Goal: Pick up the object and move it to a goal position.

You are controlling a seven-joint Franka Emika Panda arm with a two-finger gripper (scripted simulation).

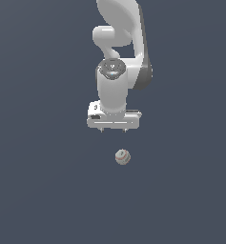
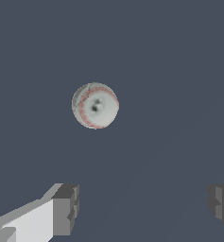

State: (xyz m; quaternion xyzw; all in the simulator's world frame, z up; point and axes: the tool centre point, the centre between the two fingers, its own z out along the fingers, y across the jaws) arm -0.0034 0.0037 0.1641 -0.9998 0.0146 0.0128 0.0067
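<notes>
The object, a small off-white ball (image 1: 122, 157) with thin red seam lines, rests on the dark grey surface. My gripper (image 1: 113, 129) hangs above it and slightly toward the exterior view's left, pointing down, with only its fingertips showing under the white hand. In the wrist view the ball (image 2: 95, 105) lies apart from the gripper (image 2: 142, 206), outside the gap. The two grey fingertips (image 2: 66, 209) stand wide apart with nothing between them. The gripper is open.
The white arm (image 1: 118, 52) rises from the hand toward the back of the scene. A flat dark grey surface (image 1: 47, 190) runs all around the ball.
</notes>
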